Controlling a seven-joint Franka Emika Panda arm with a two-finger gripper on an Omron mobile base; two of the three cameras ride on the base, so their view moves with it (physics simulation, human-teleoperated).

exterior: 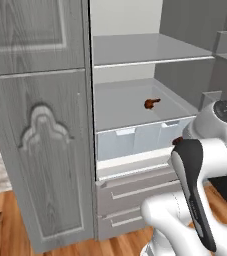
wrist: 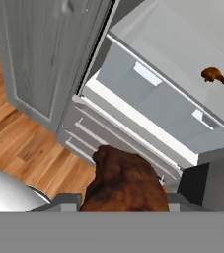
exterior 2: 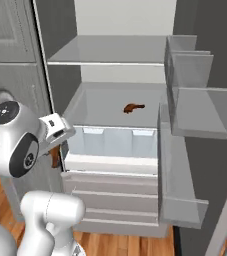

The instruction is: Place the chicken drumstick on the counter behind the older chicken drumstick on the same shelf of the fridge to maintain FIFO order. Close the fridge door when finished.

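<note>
While the fridge (exterior 2: 120, 30) stands open before the base, its pale grey interior takes up the middle of both base views, with translucent drawers (exterior: 135, 140) below the shelves and grey drawer fronts lower still. At nine o'clock of that opening in the left base view stands a tall grey wood-grain panel (exterior: 40, 160) with a raised arch-shaped carving. In the right base view the fridge door (exterior 2: 195, 115) hangs swung out at three o'clock, its bins facing inward.

Next in size, the shelf (exterior: 130, 107) is the wide flat panel just above the translucent drawers; another shelf runs above it. Wooden floor (wrist: 24, 148) shows at about eight o'clock in the hand view.

On the shelf lies the older chicken drumstick (exterior: 152, 103), well back from the front edge and, in the left base view, toward the three o'clock side of the shelf; the hand view has it at about two o'clock (wrist: 215, 75), the right base view near the shelf's middle (exterior 2: 133, 107).

Smallest, the gripper (wrist: 122, 200) sits low, in front of the drawers. Its fingers (wrist: 61, 200) are closed on the chicken drumstick (wrist: 123, 183), the glossy reddish-brown meat bulging up between them at six o'clock of the hand view. In the right base view a bit of that drumstick (exterior 2: 55, 156) peeks out under the white hand, outside the fridge and below shelf level.
</note>
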